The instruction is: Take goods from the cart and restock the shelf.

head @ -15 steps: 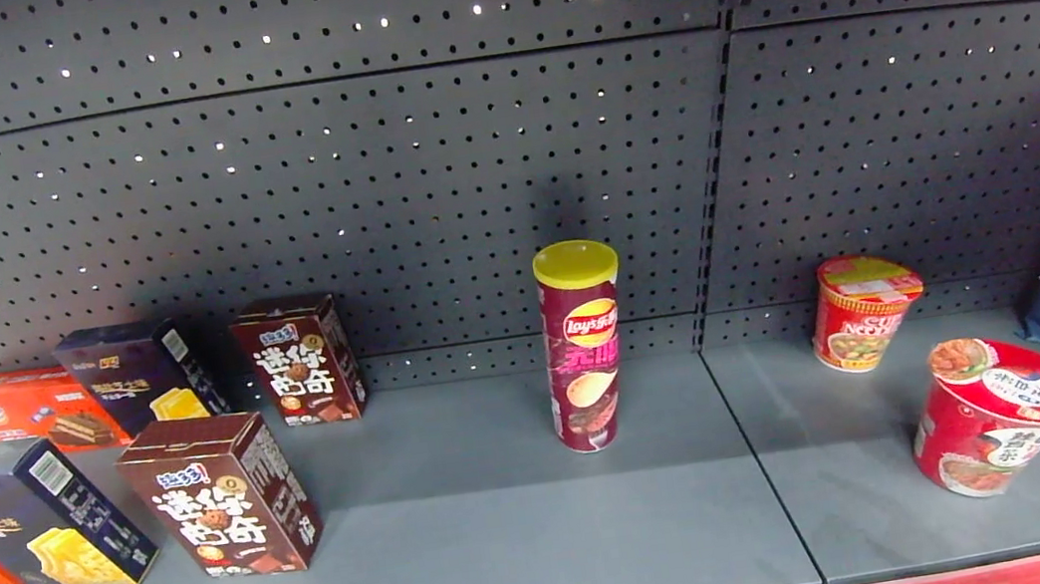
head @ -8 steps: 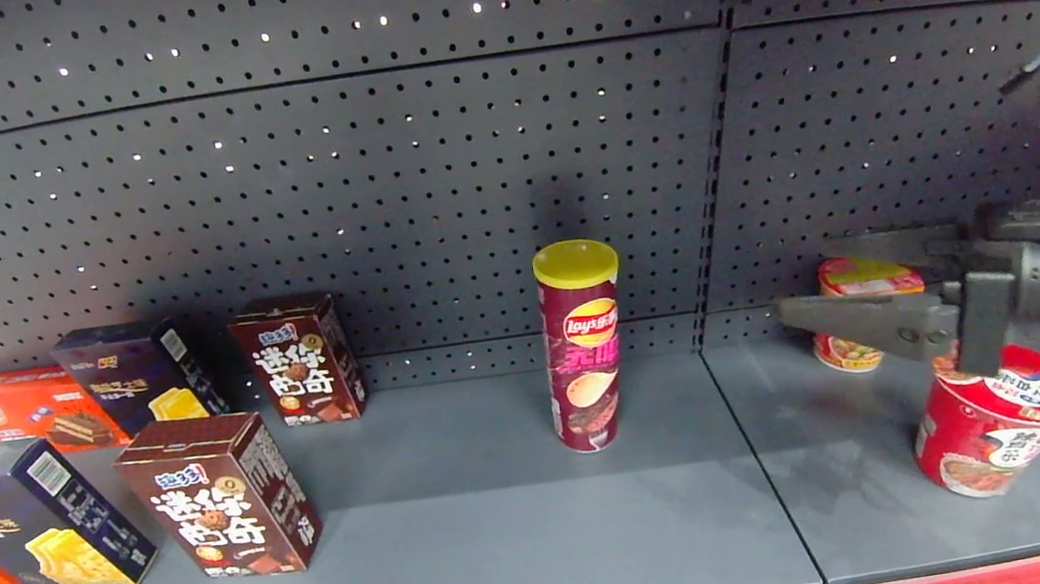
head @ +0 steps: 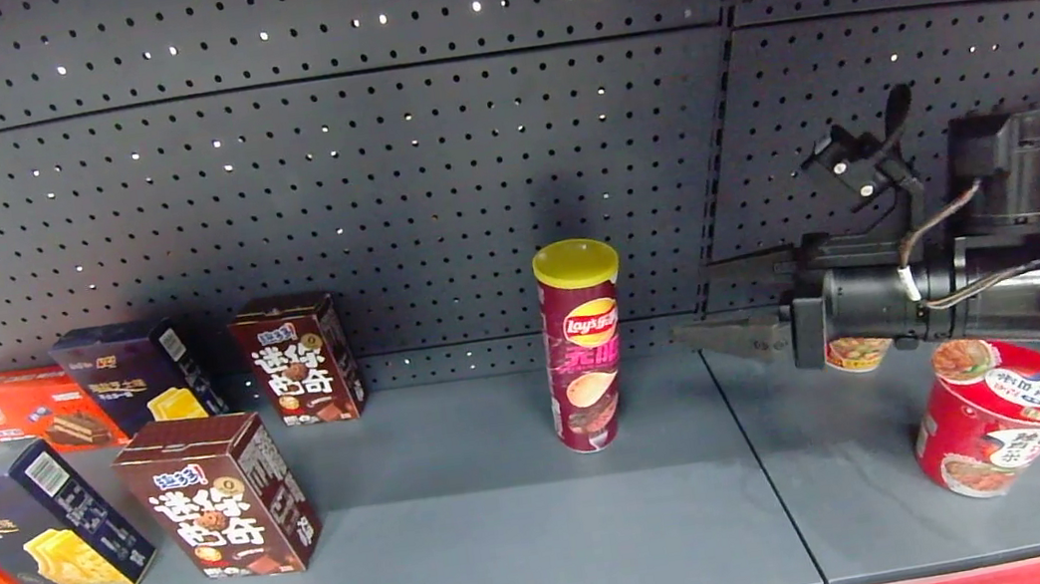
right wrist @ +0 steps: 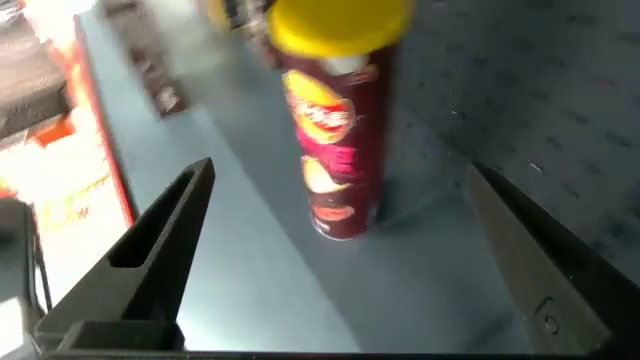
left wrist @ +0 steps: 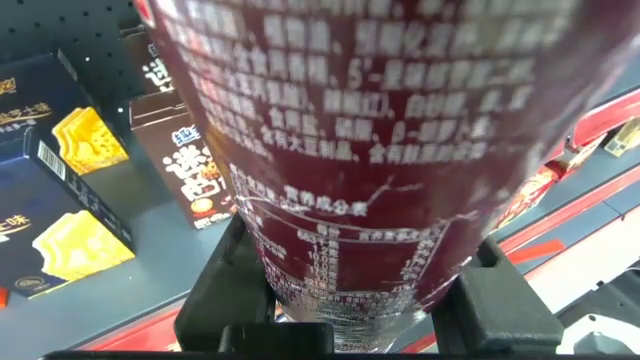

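Note:
A maroon chips can with a yellow lid stands upright mid-shelf, close to the pegboard back; it also shows in the right wrist view. My right gripper is open, level with the can's middle and a short way to its right, with nothing between its fingers. My left gripper is shut on a second maroon can, gripped near one end, with the shelf's boxes behind it.
Snack boxes stand in two rows at the shelf's left, among them a brown box and a dark blue box. A red noodle bowl sits front right; a noodle cup is mostly hidden behind my right arm. The shelf has bare room around the can.
My right arm has come in from the right edge and moved left along the shelf toward the standing chips can, now covering the noodle cup. The goods have not moved.

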You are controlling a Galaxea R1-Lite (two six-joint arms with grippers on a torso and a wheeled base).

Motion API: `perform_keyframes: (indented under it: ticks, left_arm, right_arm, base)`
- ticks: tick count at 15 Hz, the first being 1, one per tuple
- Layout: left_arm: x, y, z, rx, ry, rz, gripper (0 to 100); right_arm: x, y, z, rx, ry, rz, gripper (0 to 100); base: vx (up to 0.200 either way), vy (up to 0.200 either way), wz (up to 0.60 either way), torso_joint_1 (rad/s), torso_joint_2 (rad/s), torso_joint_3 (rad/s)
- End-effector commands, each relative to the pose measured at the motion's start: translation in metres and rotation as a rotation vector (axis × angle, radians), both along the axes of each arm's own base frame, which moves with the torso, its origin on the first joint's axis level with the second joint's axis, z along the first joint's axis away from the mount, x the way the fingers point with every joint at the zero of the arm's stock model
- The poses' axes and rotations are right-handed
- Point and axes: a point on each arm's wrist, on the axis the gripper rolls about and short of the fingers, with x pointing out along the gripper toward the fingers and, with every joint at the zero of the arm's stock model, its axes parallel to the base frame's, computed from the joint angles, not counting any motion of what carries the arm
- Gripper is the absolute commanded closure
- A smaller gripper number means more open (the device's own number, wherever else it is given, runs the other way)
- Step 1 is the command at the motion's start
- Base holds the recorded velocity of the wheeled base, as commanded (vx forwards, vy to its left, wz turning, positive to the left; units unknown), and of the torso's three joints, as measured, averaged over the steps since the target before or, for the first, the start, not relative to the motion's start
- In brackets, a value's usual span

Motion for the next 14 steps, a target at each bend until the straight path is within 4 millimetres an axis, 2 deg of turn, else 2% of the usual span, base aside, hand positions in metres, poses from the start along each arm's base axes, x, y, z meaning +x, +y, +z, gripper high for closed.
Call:
perform_keyframes:
  ticks: [1, 5, 9, 14]
  left_arm:
    - [0.0, 0.0, 0.0, 0.0, 0.001, 0.0, 100]
    - [-0.004, 0.001, -0.002, -0.001, -0.002, 0.003, 100]
    - [-0.007, 0.003, -0.006, 0.011, 0.026, 0.008, 100]
    - [-0.007, 0.003, -0.007, 0.014, 0.033, 0.014, 100]
  right_arm:
    - [0.019, 0.002, -0.022, -0.023, 0.015, 0.058, 0]
    - [0.038, 0.013, -0.037, -0.023, 0.028, 0.113, 0]
    - [0.061, 0.027, -0.042, -0.01, 0.008, 0.147, 0]
    - [0.079, 0.043, -0.059, -0.008, 0.014, 0.19, 0]
  base:
    - [0.0, 0.0, 0.0, 0.0, 0.0, 0.0]
    - [0.0, 0.0, 0.0, 0.0, 0.0, 0.0]
    - [0.0, 0.0, 0.0, 0.0, 0.0, 0.0]
    - [0.0, 0.0, 0.0, 0.0, 0.0, 0.0]
